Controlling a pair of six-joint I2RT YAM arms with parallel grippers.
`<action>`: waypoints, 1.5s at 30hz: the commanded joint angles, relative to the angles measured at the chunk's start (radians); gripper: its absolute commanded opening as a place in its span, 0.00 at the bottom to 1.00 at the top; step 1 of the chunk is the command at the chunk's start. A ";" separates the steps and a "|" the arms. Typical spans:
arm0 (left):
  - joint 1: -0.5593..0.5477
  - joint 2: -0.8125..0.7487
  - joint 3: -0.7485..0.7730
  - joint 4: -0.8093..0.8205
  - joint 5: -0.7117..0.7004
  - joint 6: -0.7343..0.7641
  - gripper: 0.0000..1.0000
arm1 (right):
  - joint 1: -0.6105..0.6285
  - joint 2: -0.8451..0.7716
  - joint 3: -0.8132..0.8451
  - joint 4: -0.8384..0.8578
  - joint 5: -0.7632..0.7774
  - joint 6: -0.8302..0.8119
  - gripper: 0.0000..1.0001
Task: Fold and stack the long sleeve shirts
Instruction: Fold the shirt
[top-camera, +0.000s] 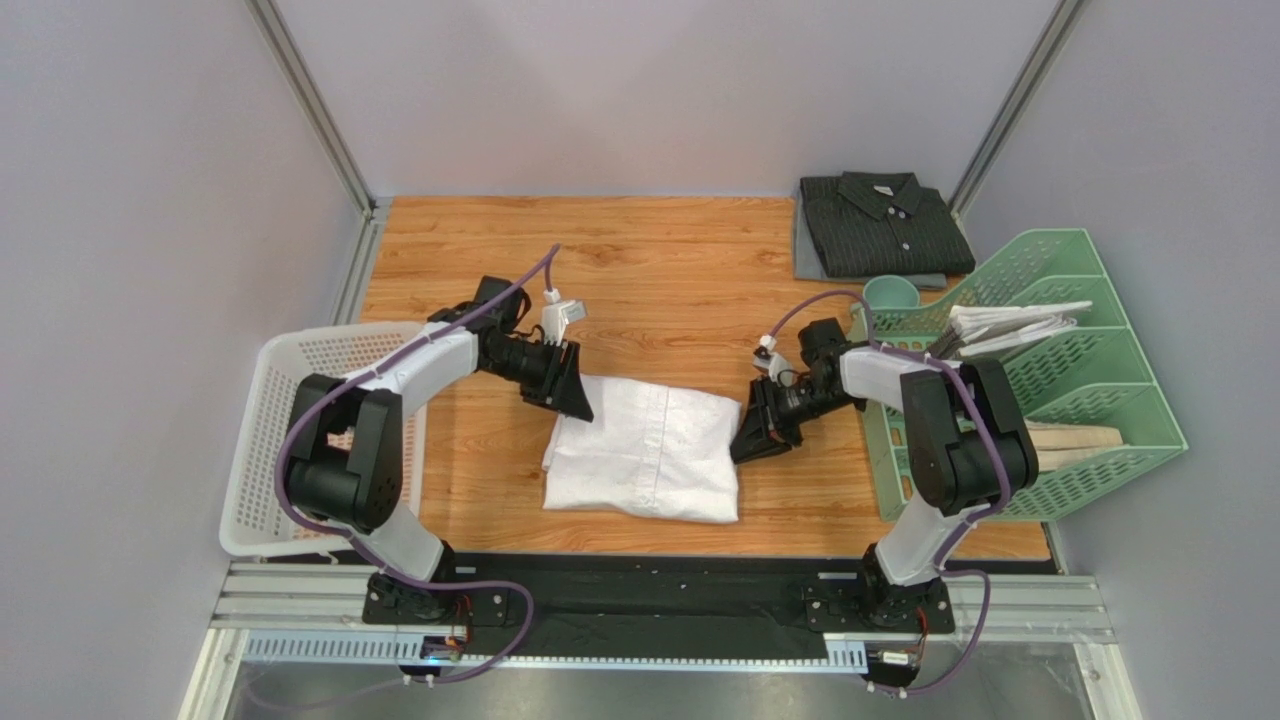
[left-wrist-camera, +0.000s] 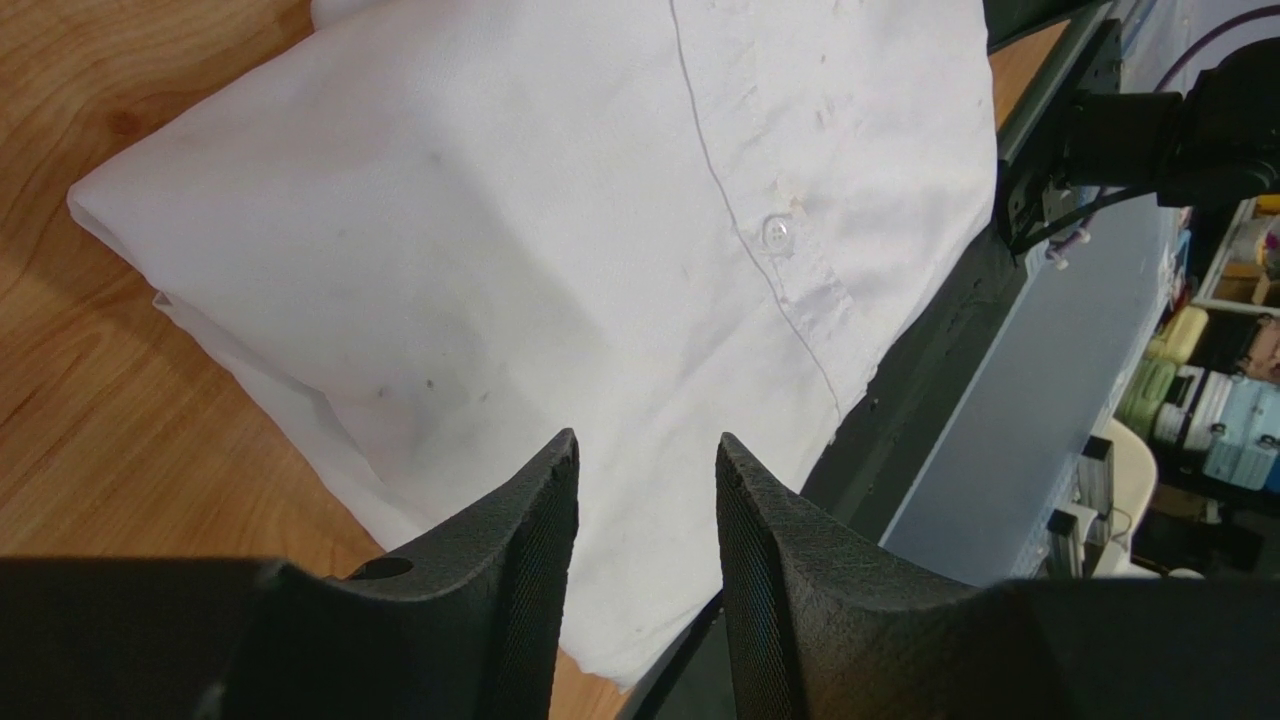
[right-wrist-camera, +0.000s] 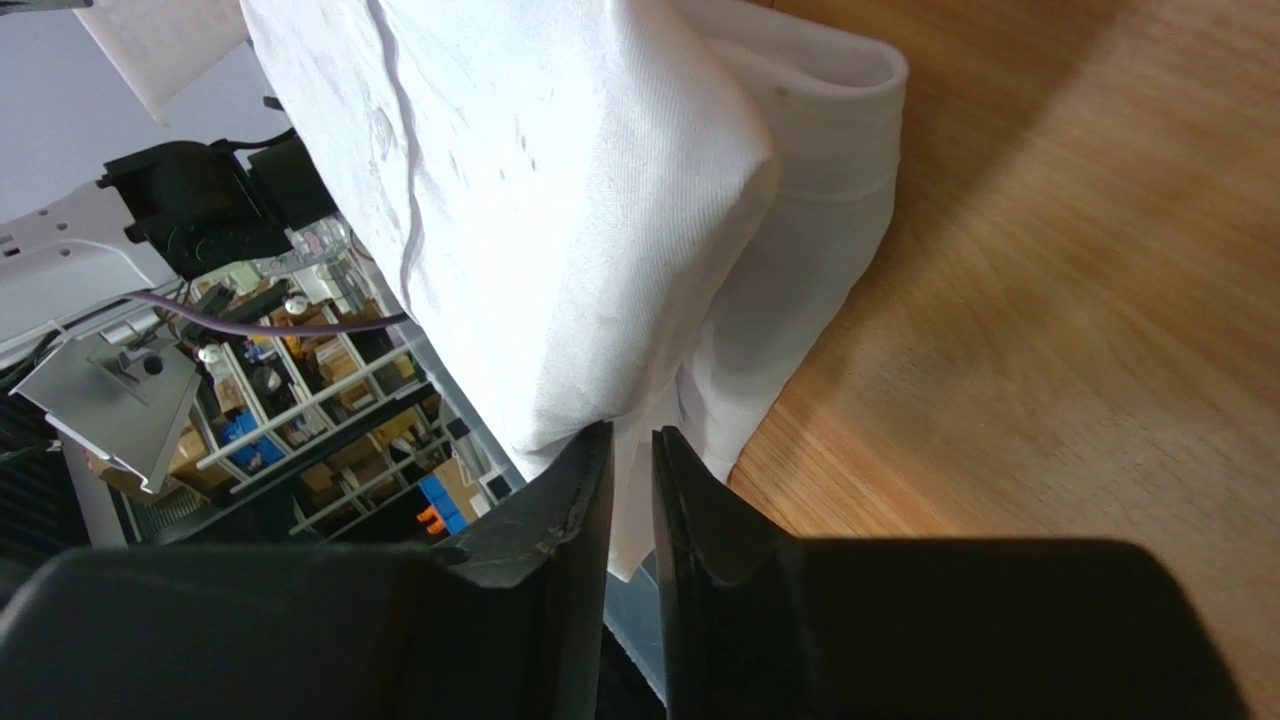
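Top view: white shirt (top-camera: 643, 447) folded into a rough rectangle near the middle of the table (top-camera: 661, 270), slightly toward 6 o'clock. Left hand (top-camera: 559, 378) at the 11 o'clock corner of that shirt. Right hand (top-camera: 756, 428) against its 3 o'clock edge. Dark striped shirt (top-camera: 879, 225) folded flat, collar up, at the 1 o'clock corner of the table, well apart from the white one. Grip of either hand not readable from this height.

Left wrist view only: fingers (left-wrist-camera: 526, 525) spread apart and released, gripping nothing, with white cloth visible below through the gap. Also shows one button (left-wrist-camera: 777, 233) and the stitched placket line running past it, the button not legible from above.

Right wrist view only: fingers (right-wrist-camera: 579, 480) drawn almost together, not yet closed on the edge of the white shirt, with cloth in the narrow slot between them. Shows stacked layers of the fold toward 1 o'clock, over bare wood.

Surface: light wood-grain boards.

- At the 9 o'clock edge: white mesh basket (top-camera: 293, 435).
- At 3 o'clock: green file rack (top-camera: 1052, 360), with papers (top-camera: 1014, 320) in one slot.

Room: plain grey walls (top-camera: 150, 180) on three sides, with metal frame posts (top-camera: 308, 98) rising from the far corners.
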 joint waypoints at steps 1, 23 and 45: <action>0.003 -0.022 0.021 -0.015 0.031 0.014 0.45 | 0.007 0.007 0.014 -0.004 0.011 -0.005 0.18; 0.003 -0.039 -0.008 -0.017 0.031 0.027 0.46 | 0.081 -0.114 -0.039 0.028 0.040 0.043 0.32; 0.003 -0.019 -0.033 0.002 0.032 0.027 0.47 | 0.082 0.051 -0.003 0.108 -0.098 0.118 0.32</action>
